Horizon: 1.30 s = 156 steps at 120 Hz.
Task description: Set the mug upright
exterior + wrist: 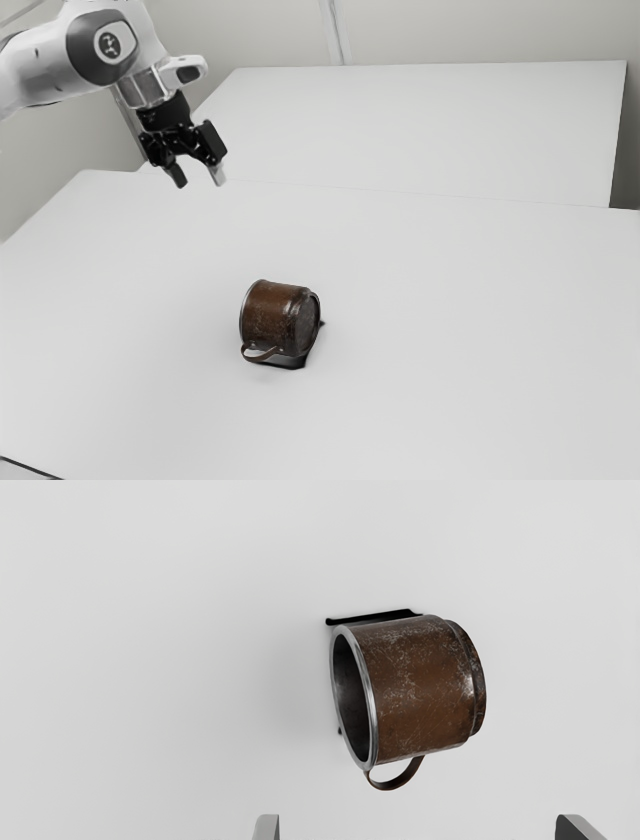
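Observation:
High above the table, toward the exterior view's upper left, my gripper [197,180] hangs open and holds nothing. A rusty brown metal mug [275,317] lies on its side on the table, well below and apart from the fingers, its base facing the exterior view's right and its handle low on the near side. From the wrist, the mug [420,690] shows its silver rim and dark hollow inside, with the curved handle pointing toward my gripper [417,827], whose two tips stand wide apart.
The white table [130,300] stretches around the mug, with a dark shadow against the mug's side. Behind it stands another white surface [430,130]. A dark thin line [30,468] crosses the exterior view's lower left corner.

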### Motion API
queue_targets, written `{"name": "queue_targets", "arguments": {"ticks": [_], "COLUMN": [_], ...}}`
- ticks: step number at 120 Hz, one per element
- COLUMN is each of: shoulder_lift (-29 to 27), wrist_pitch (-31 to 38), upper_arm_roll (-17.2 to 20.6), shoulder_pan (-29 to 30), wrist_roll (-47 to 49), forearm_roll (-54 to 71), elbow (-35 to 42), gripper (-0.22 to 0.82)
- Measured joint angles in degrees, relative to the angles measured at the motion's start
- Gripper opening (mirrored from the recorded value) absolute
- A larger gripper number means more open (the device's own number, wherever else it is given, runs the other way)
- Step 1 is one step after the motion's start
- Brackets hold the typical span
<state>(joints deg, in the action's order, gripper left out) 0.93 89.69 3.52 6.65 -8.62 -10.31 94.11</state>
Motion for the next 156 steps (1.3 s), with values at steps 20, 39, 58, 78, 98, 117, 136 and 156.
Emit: {"name": "queue_targets", "arguments": {"ticks": [20,39,58,78,98,117,136,156], "shoulder_lift": [-1.36,-1.28,0.48,2.07,5.35,8.08,8.19,7.35], "wrist_pitch": [-0.01,1.29,2.23,4.39,7.73,10.05,11.22,11.26], "upper_arm_roll": [-2.99,-6.49,-6.88,-7.06,-7.14,-7.12,-7.13,-7.08], "shoulder_pan": [-0.97,-2.42,-0.76,3.36,5.25,3.84,4.31,4.29], "wrist_roll": [-3.78,-9.59,-15.01,-19.83,-24.05,-27.65,-30.69,-34.24], "forearm_roll": [-10.07,-19.08,-22.92,-25.55,-29.67,-33.56,-40.06,-48.03], "elbow": [6.07,13.32,14.56,17.05,19.34,20.43,26.01,31.36], "gripper": [0.6,0.6,0.6,0.6,0.6,0.6,0.6,0.6]}}
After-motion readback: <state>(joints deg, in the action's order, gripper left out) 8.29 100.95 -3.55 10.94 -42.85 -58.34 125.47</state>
